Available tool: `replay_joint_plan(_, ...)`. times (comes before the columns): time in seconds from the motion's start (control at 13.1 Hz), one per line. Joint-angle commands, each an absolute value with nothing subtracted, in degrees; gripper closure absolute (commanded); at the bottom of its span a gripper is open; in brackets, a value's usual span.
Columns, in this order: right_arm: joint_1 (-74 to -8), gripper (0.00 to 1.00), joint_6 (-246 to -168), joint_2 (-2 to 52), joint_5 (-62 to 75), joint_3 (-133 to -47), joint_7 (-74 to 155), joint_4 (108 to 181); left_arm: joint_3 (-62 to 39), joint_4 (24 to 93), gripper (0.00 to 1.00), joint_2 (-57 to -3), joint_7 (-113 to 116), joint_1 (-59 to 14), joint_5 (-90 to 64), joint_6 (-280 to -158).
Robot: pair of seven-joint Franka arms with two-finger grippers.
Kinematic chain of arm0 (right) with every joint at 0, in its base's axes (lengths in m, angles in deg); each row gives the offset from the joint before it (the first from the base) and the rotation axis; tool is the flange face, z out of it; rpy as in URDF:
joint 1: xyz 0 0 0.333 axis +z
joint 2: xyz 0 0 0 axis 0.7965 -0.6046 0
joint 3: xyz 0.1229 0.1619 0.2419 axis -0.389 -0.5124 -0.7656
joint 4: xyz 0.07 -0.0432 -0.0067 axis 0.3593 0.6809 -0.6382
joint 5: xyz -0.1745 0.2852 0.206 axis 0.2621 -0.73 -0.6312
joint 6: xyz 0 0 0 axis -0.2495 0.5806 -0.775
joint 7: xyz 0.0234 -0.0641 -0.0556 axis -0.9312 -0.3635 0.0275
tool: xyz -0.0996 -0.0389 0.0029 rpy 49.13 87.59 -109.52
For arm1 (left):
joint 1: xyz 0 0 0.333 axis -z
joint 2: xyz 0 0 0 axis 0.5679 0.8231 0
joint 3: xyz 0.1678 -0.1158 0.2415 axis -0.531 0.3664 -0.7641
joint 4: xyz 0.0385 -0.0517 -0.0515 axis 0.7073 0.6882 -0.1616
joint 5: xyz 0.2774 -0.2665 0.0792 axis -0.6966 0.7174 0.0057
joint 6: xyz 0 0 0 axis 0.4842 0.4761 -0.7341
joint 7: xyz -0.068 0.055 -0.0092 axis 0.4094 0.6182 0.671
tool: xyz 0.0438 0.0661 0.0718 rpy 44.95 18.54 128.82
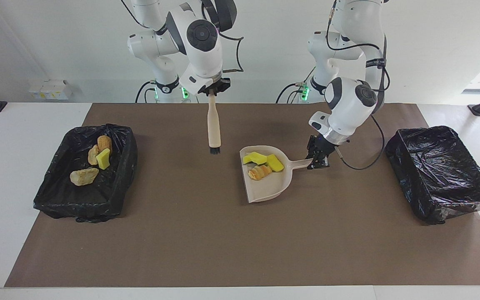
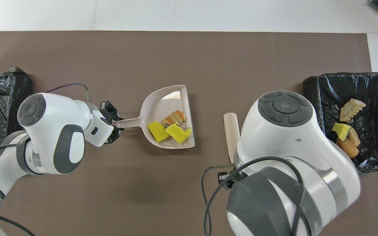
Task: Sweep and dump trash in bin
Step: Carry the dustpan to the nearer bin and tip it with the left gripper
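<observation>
While the left gripper (image 1: 318,160) grips the dustpan (image 1: 267,187) by its handle, three bits of trash (image 1: 261,163) lie in the pan: two yellow wedges and one striped lump. Four more sit in the black-lined bin (image 1: 86,175) toward the right arm's end. The right gripper (image 1: 212,89), clenched on the brush (image 1: 213,129), holds it roughly level over the brown mat (image 1: 206,241), clear of the pan. A second bin (image 1: 442,173) stands at the other end.
</observation>
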State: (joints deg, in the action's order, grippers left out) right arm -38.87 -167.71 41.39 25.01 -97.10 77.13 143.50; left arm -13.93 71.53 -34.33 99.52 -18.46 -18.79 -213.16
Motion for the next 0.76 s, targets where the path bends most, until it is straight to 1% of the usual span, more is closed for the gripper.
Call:
replay_joint_plan(0.0, -39.71, 1.00, -175.00, 46.10, 19.28, -97.56, 79.24, 153.32, -13.80, 66.11, 1.00, -35.17, 103.24, -22.46, -17.36, -204.63)
replay_joint_plan(0.23, -35.59, 1.00, -183.88, 45.84, 18.47, -97.91, 80.91, 158.44, -13.80, 60.83, 1.00, -35.16, 107.54, -27.91, -17.54, -196.45)
replay_joint_plan(0.3, -35.31, 1.00, -184.69, 45.75, 18.38, -97.91, 80.83, 158.97, -13.80, 59.16, 1.00, -35.08, 108.86, -29.84, -17.80, -193.90)
replay_joint_plan(0.46, -30.94, 1.00, -188.37, 42.61, 18.12, -98.00, 82.83, 159.77, -13.80, 56.08, 1.00, -34.90, 112.54, -33.88, -18.33, -189.76)
replay_joint_plan(0.53, -29.78, 1.00, -192.13, 41.37, 18.12, -98.00, 84.24, 160.38, -13.80, 55.28, 1.00, -34.90, 114.05, -35.90, -18.42, -188.35)
replay_joint_plan(0.69, -27.68, 1.00, -197.07, 38.21, 18.12, -98.00, 85.83, 160.56, -13.80, 53.70, 1.00, -34.81, 117.12, -40.65, -18.94, -185.54)
